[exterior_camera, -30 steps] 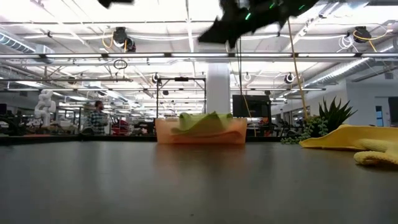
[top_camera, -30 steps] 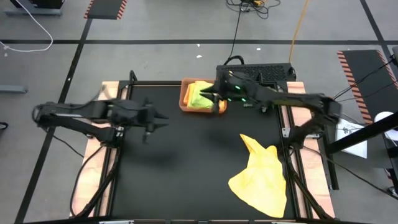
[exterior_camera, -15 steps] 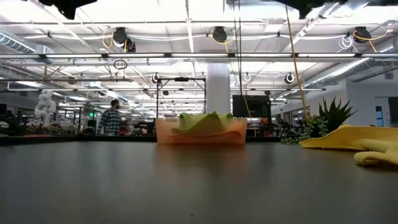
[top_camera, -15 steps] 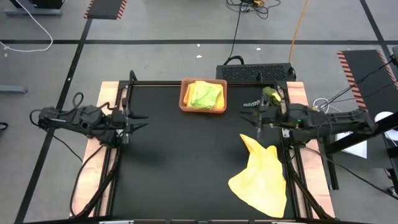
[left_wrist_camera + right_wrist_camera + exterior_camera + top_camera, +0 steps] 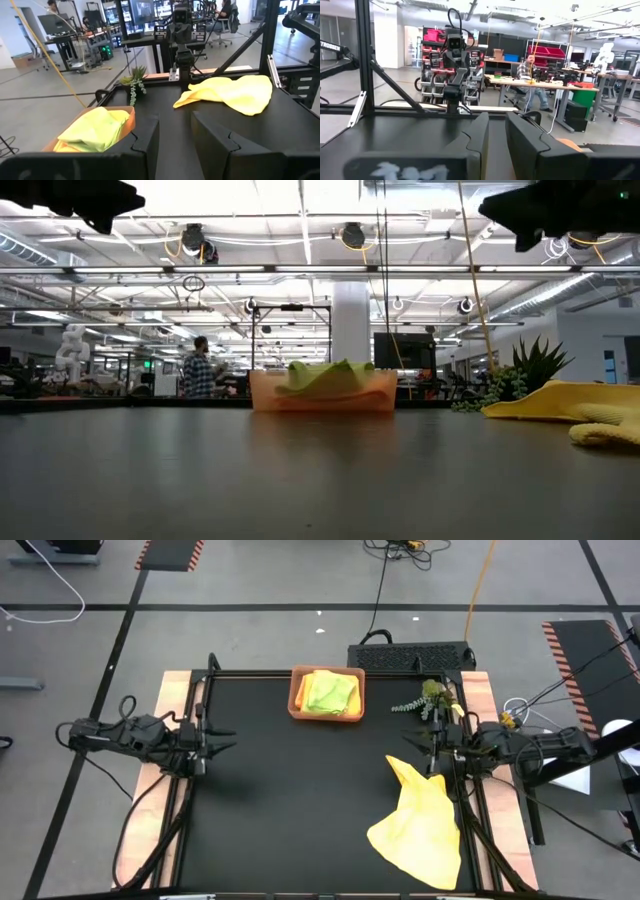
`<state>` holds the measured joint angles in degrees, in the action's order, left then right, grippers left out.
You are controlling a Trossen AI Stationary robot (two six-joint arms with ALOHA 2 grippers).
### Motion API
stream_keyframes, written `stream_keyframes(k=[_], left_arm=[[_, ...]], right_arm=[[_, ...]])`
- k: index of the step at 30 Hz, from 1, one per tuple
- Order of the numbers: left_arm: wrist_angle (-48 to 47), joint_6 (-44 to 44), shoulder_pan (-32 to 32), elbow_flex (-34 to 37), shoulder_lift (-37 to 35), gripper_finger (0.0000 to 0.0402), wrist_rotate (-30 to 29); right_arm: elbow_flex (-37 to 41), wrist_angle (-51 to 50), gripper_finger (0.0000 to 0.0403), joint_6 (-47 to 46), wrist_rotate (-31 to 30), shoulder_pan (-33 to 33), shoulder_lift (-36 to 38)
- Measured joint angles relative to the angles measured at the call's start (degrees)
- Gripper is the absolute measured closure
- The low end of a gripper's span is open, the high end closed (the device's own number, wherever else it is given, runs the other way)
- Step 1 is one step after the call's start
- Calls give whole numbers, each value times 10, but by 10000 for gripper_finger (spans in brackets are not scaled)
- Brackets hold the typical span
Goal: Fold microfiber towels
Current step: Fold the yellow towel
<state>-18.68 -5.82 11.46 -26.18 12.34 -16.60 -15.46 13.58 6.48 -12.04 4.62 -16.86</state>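
**Ana:** While both arms sit parked at the sides, what is each tool doing?

**Ben:** Nothing is held. At mid-left of the high view the left tool (image 5: 222, 744) hangs over the edge of the black surface (image 5: 300, 800), fingers a little apart with bare surface showing through the gap in its wrist view. At mid-right the right tool (image 5: 418, 744) sits by the other edge, fingers also slightly parted and empty.

**Ana:** And the cloths?

**Ben:** 1 yellow towel (image 5: 418, 830) lies rumpled in the lower right of the high view, 1 corner reaching up toward the right tool. At upper centre, the orange tray (image 5: 296, 700) holds a lime green towel (image 5: 332, 692) folded on top, with yellow cloth peeking out beneath it.

**Ana:** Why parked like that?

**Ben:** My guess is that pulling back leaves the middle free to spread the next cloth flat. The tray probably collects finished folds, so the yellow one looks to be next.

**Ana:** Anything else nearby?

**Ben:** A plant sprig (image 5: 428, 697) sits right of the tray, just above the right tool.
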Motion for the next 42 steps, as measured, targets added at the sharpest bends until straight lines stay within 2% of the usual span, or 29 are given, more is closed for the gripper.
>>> stream_keyframes(k=[9,21,42], left_arm=[[1,1,0,0,3,284,0],[1,1,0,0,3,284,1],[1,1,0,0,3,284,1]], right_arm=[[46,48,348,-2,1,0,30],[46,-1,348,-16,3,0,30],[46,-27,348,-43,3,0,19]])
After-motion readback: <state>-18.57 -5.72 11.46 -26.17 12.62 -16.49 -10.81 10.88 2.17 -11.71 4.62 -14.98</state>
